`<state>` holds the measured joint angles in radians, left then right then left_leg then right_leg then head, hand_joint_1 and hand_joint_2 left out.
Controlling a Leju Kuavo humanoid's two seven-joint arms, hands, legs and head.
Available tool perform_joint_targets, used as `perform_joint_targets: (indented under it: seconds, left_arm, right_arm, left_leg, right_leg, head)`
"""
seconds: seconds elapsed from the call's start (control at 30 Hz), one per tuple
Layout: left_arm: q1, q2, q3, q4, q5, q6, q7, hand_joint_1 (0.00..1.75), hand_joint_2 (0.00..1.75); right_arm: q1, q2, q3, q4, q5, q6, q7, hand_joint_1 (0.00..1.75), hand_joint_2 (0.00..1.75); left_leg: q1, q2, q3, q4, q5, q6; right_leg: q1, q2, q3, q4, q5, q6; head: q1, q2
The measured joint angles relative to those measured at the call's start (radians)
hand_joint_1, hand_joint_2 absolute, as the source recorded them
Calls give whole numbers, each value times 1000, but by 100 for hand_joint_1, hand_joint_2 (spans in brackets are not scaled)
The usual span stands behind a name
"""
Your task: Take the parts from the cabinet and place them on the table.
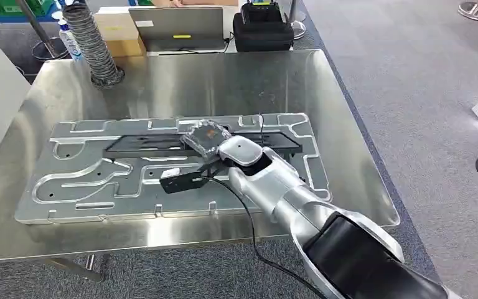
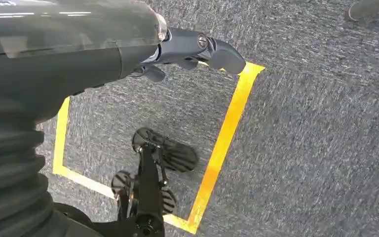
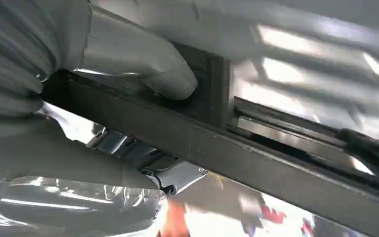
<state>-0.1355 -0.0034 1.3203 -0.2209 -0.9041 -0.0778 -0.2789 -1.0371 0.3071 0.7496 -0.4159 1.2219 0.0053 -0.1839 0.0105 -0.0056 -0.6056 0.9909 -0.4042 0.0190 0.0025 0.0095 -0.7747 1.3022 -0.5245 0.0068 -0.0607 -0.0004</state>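
One black part (image 1: 162, 144) above metal plate (image 1: 68, 180); right hand (image 1: 208, 140) grips it; left hand (image 2: 197, 49) empty, fingers apart.

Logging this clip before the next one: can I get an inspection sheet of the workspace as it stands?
Surface: steel table, shiny.
Job's things: black part held above grey machined plate.
Clutter: ribbed hose, laptop, black case at the far edge.
Hands: right hand grips the black part; left hand hangs over carpet, holding nothing.
Cables: black cable along the right arm.
Surroundings: grey carpet, yellow floor tape.
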Motion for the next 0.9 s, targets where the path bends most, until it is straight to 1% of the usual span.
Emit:
perform_joint_targets:
  seconds: [0.03, 0.07, 0.1, 0.13, 0.17, 0.23, 0.27, 0.3, 0.33, 0.37, 0.4, 0.43, 0.47, 0.5, 0.53, 0.6, 0.63, 0.67, 0.73, 0.77, 0.8, 0.83, 0.87, 0.9]
  left_arm:
    - [-1, 0, -2, 0, -3, 0, -1, 0, 175]
    - [-3, 0, -7, 0, -6, 0, -3, 0, 175]
    - [-5, 0, -10, 0, -7, 0, -6, 0, 175]
    - [-8, -2, -13, 0, -7, 0, -8, 0, 175]
    - [-9, -2, -14, 0, -8, -1, -10, 0, 175]
    - [-9, -2, -16, 0, -10, -2, -20, 0, 175]
    - [-10, -2, -17, 0, -13, -2, -24, 0, 175]
    - [-10, -1, -19, 0, -15, -2, -30, 0, 175]
    - [-12, -2, -21, 0, -14, -3, -35, 0, 175]
    - [-12, -2, -22, 0, -14, -3, -38, 0, 175]
    - [-12, -2, -23, 0, -13, -3, -41, 0, 175]
    - [-11, -2, -23, 0, -13, -3, -42, 0, 175]
    - [-11, -2, -23, 0, -13, -5, -43, 0, 175]
    - [-10, -2, -24, 0, -13, -9, -45, 0, 175]
    - [-11, -2, -26, 0, -13, -13, -48, 0, 175]
    - [-12, -2, -31, 0, -15, -13, -51, 0, 175]
    - [-13, -2, -35, 0, -16, -14, -52, 0, 175]
    - [-14, -2, -37, 0, -16, -15, -53, 0, 0]
    - [-13, -3, -38, 0, -16, -15, -55, 0, 0]
    - [-12, -3, -39, 0, -16, -14, -57, 0, 0]
    - [-13, -3, -40, 0, -16, -14, -60, 0, 0]
    - [-14, -3, -40, 0, -16, -13, -63, 0, 0]
    - [-14, -3, -40, 0, -16, -12, -63, 0, 0]
    - [-13, -3, -40, 0, -16, -11, -64, 0, 0]
  right_arm:
    - [3, 0, 0, 8, -10, 13, 6, 175, 175]
    - [3, 0, 0, 16, -21, 24, 15, 175, 175]
    - [3, 0, 0, 21, -28, 30, 20, 175, 175]
    - [3, 0, 0, 27, -31, 31, 25, 175, 175]
    - [3, 0, 0, 32, -34, 34, 27, 175, 175]
    - [5, 0, 0, 40, -42, 47, 33, 175, 175]
    - [5, 1, 0, 41, -45, 52, 34, 175, 175]
    - [6, 4, 0, 43, -45, 56, 37, 175, 175]
    - [5, 6, 0, 45, -46, 61, 39, 175, 175]
    - [6, 6, 0, 47, -46, 64, 42, 175, 175]
    - [8, 7, 0, 51, -47, 65, 44, 0, 0]
    - [9, 7, 0, 53, -47, 65, 44, 0, 0]
    - [12, 7, 0, 58, -48, 65, 45, 0, 0]
    - [17, 7, 0, 62, -48, 65, 45, 0, 0]
    - [21, 7, 0, 66, -49, 63, 43, 0, 0]
    - [24, 7, 0, 67, -55, 52, 33, 0, 0]
    - [23, 7, 0, 67, -57, 44, 29, 0, 0]
    - [22, 6, 0, 67, -58, 38, 27, 0, 0]
    - [24, 6, 0, 67, -59, 22, 22, 0, 0]
    - [24, 6, 0, 67, -60, 6, 16, 0, 0]
    - [24, 5, 0, 64, -61, -21, 7, 0, 0]
    - [23, 5, 0, 59, -63, -51, 0, 0, 0]
    - [23, 5, -1, 55, -66, -74, -7, 0, 0]
    - [23, 5, -2, 50, -70, -90, -10, 0, 0]
  left_leg:
    - [0, 0, 1, 2, -2, -2]
    - [-1, 0, 3, 5, -5, -4]
    - [-1, 0, 4, 6, -9, -7]
    - [-7, 0, 2, 9, -12, -12]
    - [-6, 1, 2, 9, -13, -15]
    - [-1, 2, 7, 6, -14, -26]
    - [-6, 2, 10, 4, -16, -33]
    - [0, 2, 8, 14, -26, -34]
    - [-1, 2, -4, 48, -51, -39]
    - [2, 2, -38, 124, -95, -43]
    - [4, 2, -75, 205, -131, -48]
    - [5, 2, -105, 265, -152, -52]
    - [8, 2, -124, 304, -158, -56]
    - [12, 3, -122, 295, -144, -59]
    - [15, 3, -96, 243, -109, -62]
    - [21, 3, -8, 74, -27, -67]
    - [23, 2, 16, 28, -39, -68]
    - [18, -5, 16, 22, -33, -51]
    - [16, -3, 11, 30, -34, -40]
    - [15, -3, 11, 30, -32, -32]
    - [19, -2, 12, 24, -27, -23]
    - [18, -1, 12, 24, -25, -19]
    - [17, -1, 11, 24, -25, -13]
    - [15, 0, 10, 24, -25, -11]
  right_leg:
    - [0, -1, 33, -74, 45, -3]
    - [1, -3, 78, -170, 92, -8]
    - [3, -5, 124, -263, 130, -16]
    - [7, -6, 140, -294, 120, -19]
    - [7, -7, 139, -297, 123, -21]
    - [12, -4, 140, -295, 120, -28]
    - [5, -4, 145, -306, 125, -35]
    - [-1, -8, 156, -318, 130, -37]
    - [-3, -8, 162, -323, 129, -41]
    - [-3, -9, 163, -323, 129, -43]
    - [-3, -9, 164, -323, 128, -44]
    - [-3, -9, 164, -322, 128, -44]
    - [-3, -9, 164, -322, 128, -44]
    - [-4, -9, 164, -320, 127, -43]
    - [-5, -8, 163, -316, 125, -41]
    - [-9, -4, 162, -303, 117, -30]
    - [-8, -2, 158, -295, 113, -23]
    - [-1, 2, 154, -286, 110, -19]
    - [0, 3, 153, -291, 114, -11]
    - [-2, 3, 152, -291, 116, -5]
    - [-5, 3, 149, -286, 110, 0]
    - [-8, 0, 140, -260, 87, 5]
    - [-7, -2, 114, -201, 50, 8]
    - [-8, -3, 76, -119, 9, 11]
  head:
    - [0, 0]
    - [0, 0]
    - [0, 0]
    - [0, 0]
    - [0, 0]
    - [0, 0]
    - [0, 0]
    - [0, 0]
    - [0, 0]
    - [0, 0]
    - [0, 0]
    - [0, 0]
    - [0, 0]
    - [0, 0]
    - [0, 0]
    - [0, 0]
    - [0, 0]
    - [0, 0]
    - [0, 0]
    - [0, 0]
    - [0, 0]
    - [0, 0]
    - [0, 0]
    - [0, 0]
